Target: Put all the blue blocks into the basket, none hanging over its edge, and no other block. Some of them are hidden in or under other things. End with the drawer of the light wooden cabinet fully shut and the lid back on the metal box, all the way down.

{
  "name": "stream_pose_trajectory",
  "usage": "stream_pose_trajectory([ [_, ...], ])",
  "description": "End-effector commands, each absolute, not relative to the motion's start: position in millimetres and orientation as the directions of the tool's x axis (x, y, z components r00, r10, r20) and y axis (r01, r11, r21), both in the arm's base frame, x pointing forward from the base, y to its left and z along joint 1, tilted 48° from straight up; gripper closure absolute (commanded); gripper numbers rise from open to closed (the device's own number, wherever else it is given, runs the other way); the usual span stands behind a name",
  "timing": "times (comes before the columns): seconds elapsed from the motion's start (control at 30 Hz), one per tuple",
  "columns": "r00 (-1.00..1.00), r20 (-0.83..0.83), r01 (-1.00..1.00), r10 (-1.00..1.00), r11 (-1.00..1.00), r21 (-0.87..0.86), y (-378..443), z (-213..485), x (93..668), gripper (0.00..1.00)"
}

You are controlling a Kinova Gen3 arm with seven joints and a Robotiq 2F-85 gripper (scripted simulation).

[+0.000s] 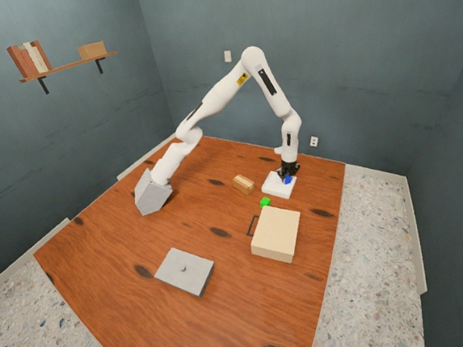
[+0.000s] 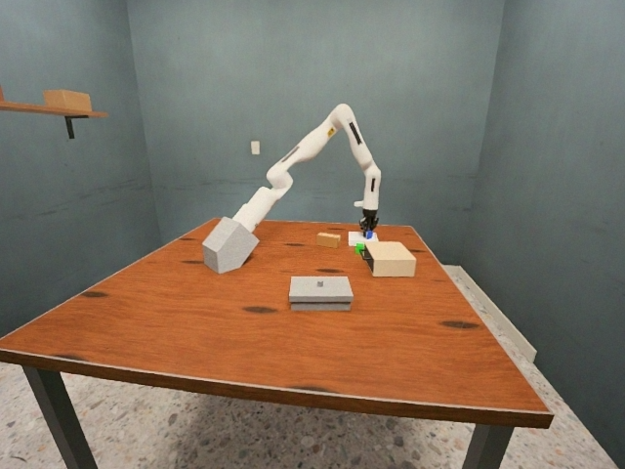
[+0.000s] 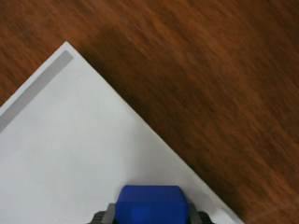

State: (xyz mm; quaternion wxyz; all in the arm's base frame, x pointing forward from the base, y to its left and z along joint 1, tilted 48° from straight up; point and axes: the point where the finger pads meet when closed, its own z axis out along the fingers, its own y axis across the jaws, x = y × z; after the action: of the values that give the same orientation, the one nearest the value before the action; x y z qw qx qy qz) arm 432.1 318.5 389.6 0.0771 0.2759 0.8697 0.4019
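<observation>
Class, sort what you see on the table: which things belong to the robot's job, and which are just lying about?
Part of the job:
- blue block, held in the black gripper
- shallow white basket
- light wooden cabinet
- grey metal box with lid

Just lying about:
- bright green block
- small tan oblong box
</observation>
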Motion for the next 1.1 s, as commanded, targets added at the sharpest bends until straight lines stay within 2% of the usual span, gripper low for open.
stream_pose_trajectory([
  [0.0,-0.833,0.088,0.421,0.547,0.523,0.741,317.3,387.8,433.8,0.90],
  [0.53,-0.833,0.088,0.421,0.547,0.523,0.741,317.3,387.8,433.8,0.90],
  [0.57,-0.833,0.088,0.421,0.547,0.523,0.741,317.3,387.8,433.8,0.40],
  [1.07,-0.833,0.088,0.421,0.547,0.523,0.741,317.3,387.9,433.8,0.40],
])
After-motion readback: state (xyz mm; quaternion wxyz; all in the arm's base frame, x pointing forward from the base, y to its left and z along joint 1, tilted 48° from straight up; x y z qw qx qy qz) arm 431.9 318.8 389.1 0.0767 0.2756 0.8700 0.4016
